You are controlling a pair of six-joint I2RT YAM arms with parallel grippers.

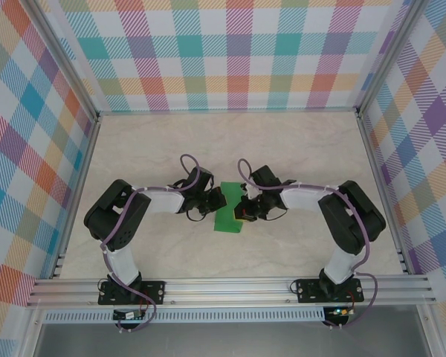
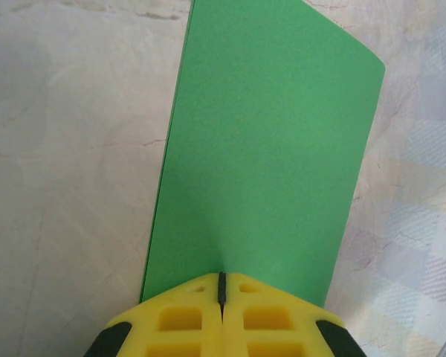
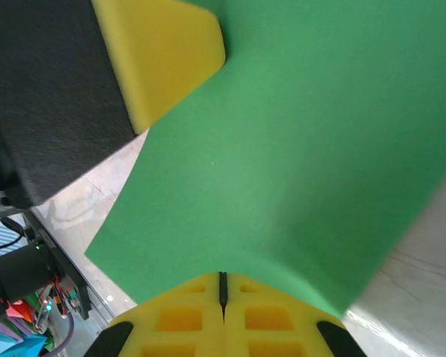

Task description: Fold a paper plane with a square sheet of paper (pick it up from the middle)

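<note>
- Top view: the green sheet of paper (image 1: 229,220) is mid-table (image 1: 305,149), right between my left gripper (image 1: 213,204) and right gripper (image 1: 242,210), one at each side of it.
- Left wrist: my left gripper (image 2: 221,277) has its yellow fingers pressed flat together, pinching the near edge of the paper (image 2: 264,149). The rest stretches away over the table (image 2: 67,186).
- Right wrist: my right gripper (image 3: 223,277) is closed the same way on its edge of the paper (image 3: 305,149), which bows a bit. The left gripper's yellow finger (image 3: 167,52) sits on the left edge, top left.
</note>
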